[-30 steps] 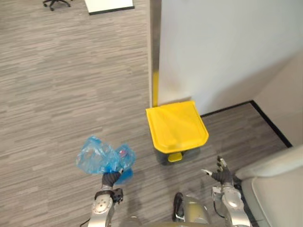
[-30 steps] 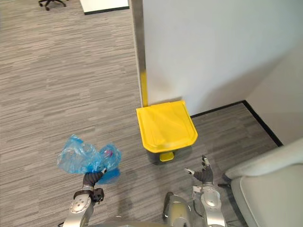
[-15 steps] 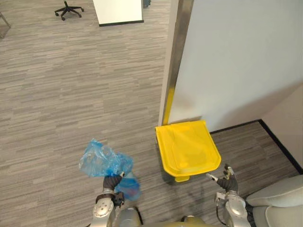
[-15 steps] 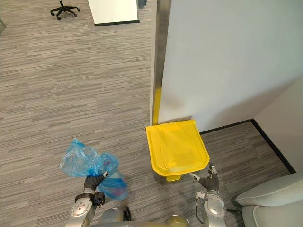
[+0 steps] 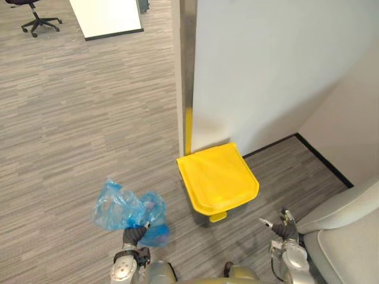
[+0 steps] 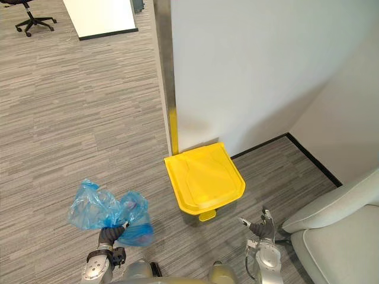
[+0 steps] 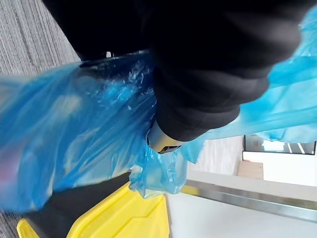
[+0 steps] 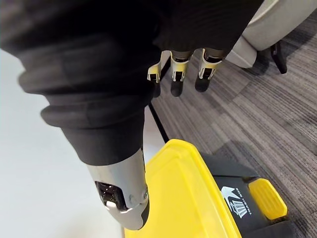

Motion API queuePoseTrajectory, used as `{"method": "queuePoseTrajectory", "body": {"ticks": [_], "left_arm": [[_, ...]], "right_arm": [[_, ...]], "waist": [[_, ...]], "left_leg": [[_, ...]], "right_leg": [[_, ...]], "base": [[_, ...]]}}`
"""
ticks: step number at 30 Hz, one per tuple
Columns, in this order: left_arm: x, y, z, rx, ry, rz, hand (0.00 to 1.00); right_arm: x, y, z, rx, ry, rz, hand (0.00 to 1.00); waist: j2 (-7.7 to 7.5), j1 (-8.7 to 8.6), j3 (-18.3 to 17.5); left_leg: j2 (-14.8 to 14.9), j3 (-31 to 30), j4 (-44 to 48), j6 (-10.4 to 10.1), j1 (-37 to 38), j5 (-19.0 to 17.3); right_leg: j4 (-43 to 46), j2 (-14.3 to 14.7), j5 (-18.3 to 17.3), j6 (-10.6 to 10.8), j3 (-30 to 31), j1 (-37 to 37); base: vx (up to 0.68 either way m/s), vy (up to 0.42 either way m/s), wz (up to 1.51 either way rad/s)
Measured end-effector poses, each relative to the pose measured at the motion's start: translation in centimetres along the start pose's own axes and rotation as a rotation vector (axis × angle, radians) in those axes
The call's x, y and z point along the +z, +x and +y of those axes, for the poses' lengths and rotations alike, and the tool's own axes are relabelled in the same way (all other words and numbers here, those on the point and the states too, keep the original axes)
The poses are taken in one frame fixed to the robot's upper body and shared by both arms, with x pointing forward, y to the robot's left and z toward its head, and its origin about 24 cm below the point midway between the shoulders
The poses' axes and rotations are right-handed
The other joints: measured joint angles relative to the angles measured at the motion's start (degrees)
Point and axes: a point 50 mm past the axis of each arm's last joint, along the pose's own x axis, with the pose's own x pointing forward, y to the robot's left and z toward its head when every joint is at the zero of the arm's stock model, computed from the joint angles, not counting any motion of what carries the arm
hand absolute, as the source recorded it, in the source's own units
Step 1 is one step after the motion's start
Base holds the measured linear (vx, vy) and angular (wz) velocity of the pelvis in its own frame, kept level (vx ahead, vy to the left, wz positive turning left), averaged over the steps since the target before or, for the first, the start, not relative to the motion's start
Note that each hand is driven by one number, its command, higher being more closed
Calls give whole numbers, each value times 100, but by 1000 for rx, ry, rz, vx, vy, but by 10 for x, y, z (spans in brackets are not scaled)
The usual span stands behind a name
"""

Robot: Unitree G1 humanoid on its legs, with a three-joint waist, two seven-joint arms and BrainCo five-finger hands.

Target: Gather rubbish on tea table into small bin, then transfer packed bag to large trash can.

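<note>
Head view shifted, left robot hand [image 5: 134,235] still clenched on blue bag [image 5: 121,207], right robot hand [image 5: 284,228] open-fingered near yellow bin [image 5: 218,177]

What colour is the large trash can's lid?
Bright yellow. The lid shows best in the left eye view.

Bright, even indoor light falls on the grey floor [image 5: 71,118] and the white wall [image 5: 266,71]. The yellow bin lid [image 5: 218,177] carries a pale sheen, with a faint shadow on the wall behind it. Light glows through the blue bag [image 5: 127,210].
</note>
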Motion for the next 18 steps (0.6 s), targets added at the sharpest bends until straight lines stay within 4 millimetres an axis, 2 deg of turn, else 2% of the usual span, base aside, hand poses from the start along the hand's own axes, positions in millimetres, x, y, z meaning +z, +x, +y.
{"method": "queuePoseTrajectory", "body": {"ticks": [1,2,3,4,6,8,9,11,12,14,15,16,18], "left_arm": [[3,3,-6,-25,6,-9,100],[6,5,-10,-37,5,-20,100],[14,11,-13,-54,14,-47,100],[18,14,-13,-57,21,-61,100],[36,26,-18,-74,28,-118,100],[37,29,-22,-69,19,-118,100],[36,29,-26,-68,7,-111,100],[35,30,-26,-73,14,-103,100],[32,31,-27,-72,14,-89,100],[27,30,-30,-75,5,-69,100],[29,31,-32,-77,-2,-75,100],[30,31,-32,-78,-3,-76,100],[39,36,-38,-94,-17,-107,100]], "right_arm": [[-3,-1,-4,-14,11,11,0],[-4,-2,-5,-20,20,15,0],[-3,-1,-4,-20,25,15,0],[-2,-1,-4,-20,27,14,0],[-2,1,-11,-60,48,17,0],[-6,-1,-25,-118,71,35,0],[-6,0,-34,-149,86,38,0],[-7,-1,-47,-204,133,42,0],[-10,-2,-56,-238,156,53,0],[-19,-5,-71,-295,187,90,0],[-22,-5,-72,-298,195,102,0],[-23,-6,-70,-297,201,107,0],[-21,-4,-68,-293,217,102,0]], "waist": [[95,-11,146],[98,3,189],[36,6,292],[22,-5,326],[22,-18,443],[32,-49,450],[128,-11,435],[160,-22,402],[200,-27,393],[386,-14,298],[410,-15,300],[397,-29,295],[395,-114,290]], "left_leg": [[16,-147,-17,58,125,-29],[35,-232,-13,69,167,-34],[40,-367,-4,99,238,-56],[55,-451,39,121,240,-71],[163,-753,459,22,144,-346],[186,-1109,895,-123,203,-718],[271,-1239,941,-208,232,-816],[296,-1428,752,-289,296,-851],[305,-1501,549,-343,413,-827],[482,-1603,483,-477,598,-747],[612,-1670,558,-695,603,-593],[657,-1742,555,-791,611,-541],[740,-1750,402,-790,606,-472]], "right_leg": [[306,36,-242,-45,-188,-279],[178,33,-256,-60,-282,-338],[-107,21,-236,-59,-545,-501],[-340,22,-167,-22,-664,-578],[-1389,14,260,138,-1143,-710],[-1291,1,235,251,-978,-640],[-958,47,77,304,-918,-714],[-532,196,-133,186,-742,-872],[-383,237,-266,202,-744,-890],[-193,395,-565,245,-960,-841],[36,500,-707,220,-1032,-812],[101,526,-773,189,-1058,-800],[133,605,-861,175,-1113,-857]], "base": [[17,74,41],[82,15,49],[119,-63,44],[162,-117,66],[151,-150,79],[243,-233,74],[317,-269,40],[325,-282,30],[445,-318,31],[434,-211,1],[325,-172,-9],[276,-189,-1],[142,-153,6]]}}
